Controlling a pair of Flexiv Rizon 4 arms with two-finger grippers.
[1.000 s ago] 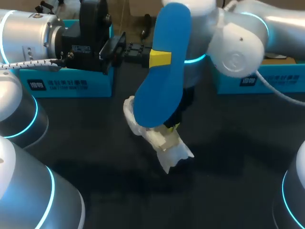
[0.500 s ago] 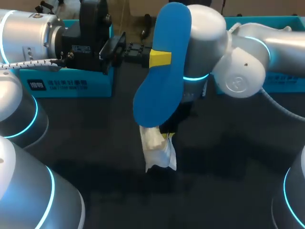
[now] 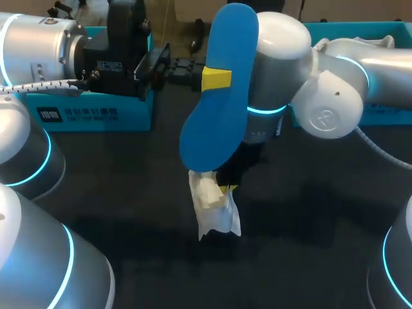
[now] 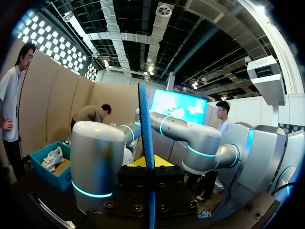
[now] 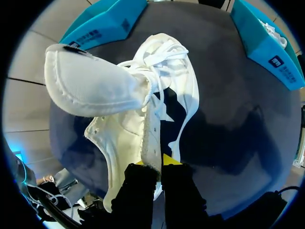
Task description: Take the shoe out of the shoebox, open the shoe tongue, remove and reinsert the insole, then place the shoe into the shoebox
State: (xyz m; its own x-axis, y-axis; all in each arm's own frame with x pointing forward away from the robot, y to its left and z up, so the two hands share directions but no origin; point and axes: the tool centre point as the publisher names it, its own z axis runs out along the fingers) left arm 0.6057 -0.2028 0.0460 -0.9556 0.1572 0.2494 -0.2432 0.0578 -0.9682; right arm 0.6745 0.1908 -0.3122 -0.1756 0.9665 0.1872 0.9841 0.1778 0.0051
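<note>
A blue insole (image 3: 219,96) stands on edge high above the table, and my left gripper (image 3: 215,78) is shut on its middle. In the left wrist view the insole (image 4: 144,129) shows edge-on as a thin blue strip between the fingers. Just below it my right gripper (image 3: 226,187) points down, shut on the side wall of a white shoe (image 3: 214,209) that hangs over the dark table. In the right wrist view the shoe (image 5: 128,129) hangs ahead of the gripper (image 5: 155,164) with its padded tongue (image 5: 90,86) folded out and its laces loose.
A teal shoebox (image 3: 96,114) stands at the back left behind my left arm. A second teal box (image 3: 376,109) sits at the back right under my right arm. The dark tabletop (image 3: 309,244) lies bare in front of the shoe.
My right arm has come down a little and turned. The shoe has gone from lying slantwise to hanging nearly straight down. The left arm and insole have not moved.
</note>
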